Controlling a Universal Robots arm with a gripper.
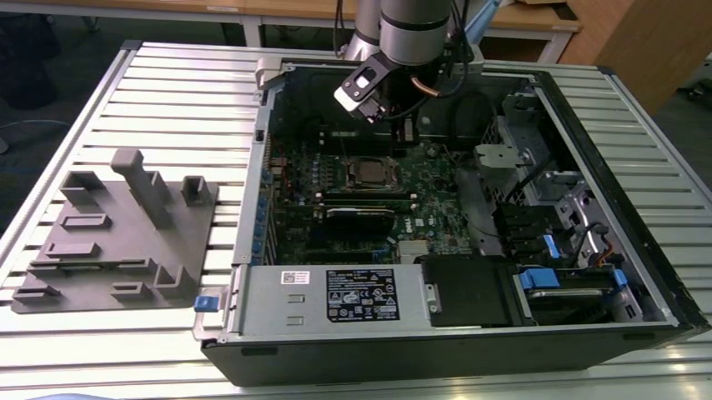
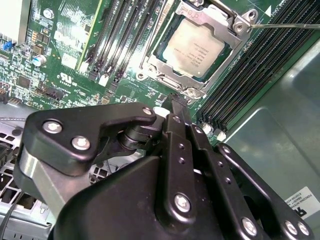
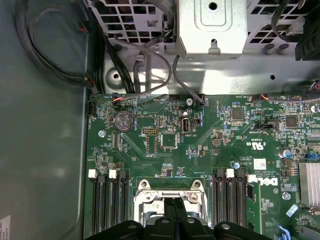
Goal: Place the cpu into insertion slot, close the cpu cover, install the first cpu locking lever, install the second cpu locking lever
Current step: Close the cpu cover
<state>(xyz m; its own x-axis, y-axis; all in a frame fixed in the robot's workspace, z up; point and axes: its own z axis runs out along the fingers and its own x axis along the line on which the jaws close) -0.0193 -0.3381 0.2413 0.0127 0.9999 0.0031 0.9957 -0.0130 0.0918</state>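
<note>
Near edge of bench (image 1: 178,92) in the exterior view: open computer case (image 1: 445,360) lying flat, power supply (image 1: 333,296) at its near side, grey fixture block (image 1: 122,225) beside it toward the exterior view's left. Further in, green motherboard (image 1: 436,196). In the second wrist view the cpu (image 2: 196,49) sits flat in the insertion slot (image 2: 146,67), grey top up. The cpu cover (image 2: 223,31) lies down around it, chip showing through the window. So placing looks done, and the cover looks closed. A thin lever rod (image 2: 287,25) sticks out from one socket corner, away from the frame; it reads as not latched. I cannot tell about the other lever. Both lever steps judged left. The gripper (image 2: 178,101) hangs just above the board beside the socket, fingers pressed together and holding nothing, not touching the cover or rod as far as can be seen. Farthest back, the arm (image 1: 412,25) comes in over the case's far wall.
</note>
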